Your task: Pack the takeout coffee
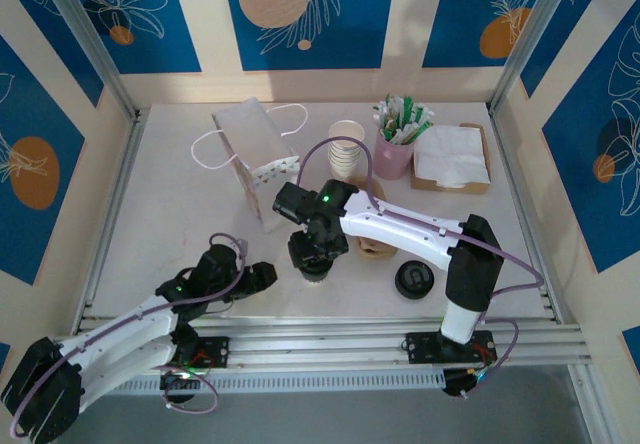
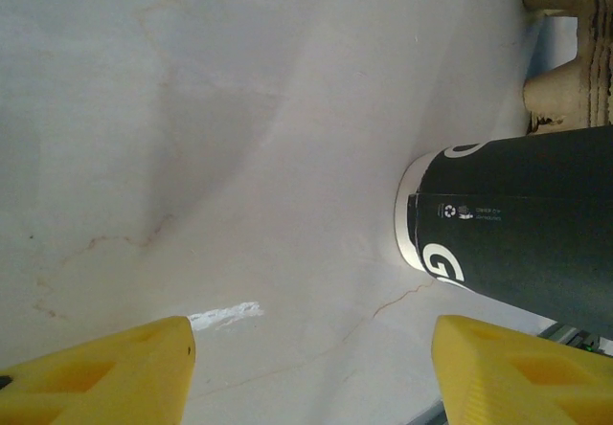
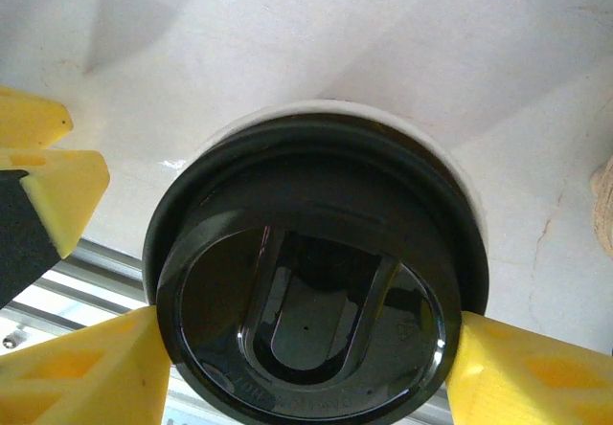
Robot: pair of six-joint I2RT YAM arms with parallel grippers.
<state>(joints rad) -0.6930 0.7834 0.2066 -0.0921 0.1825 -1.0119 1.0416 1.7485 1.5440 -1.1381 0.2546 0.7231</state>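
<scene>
Item: coffee cup (image 3: 306,281), black lid on, standing on the table (image 1: 170,224) at its near middle, close to the cardboard carrier (image 2: 560,90). Right gripper (image 3: 302,348) sits over it from above, one yellow finger (image 3: 522,372) down each side of the lid; we cannot tell whether they press or merely flank it. Left gripper (image 2: 311,368): fingers spread, nothing between them, low beside the cup. Loose black lid (image 1: 413,280): near the front edge to the right, untouched. Paper bag (image 1: 255,164): upright further back. We judge nothing packed so far; the cup remains to be lifted and seated
</scene>
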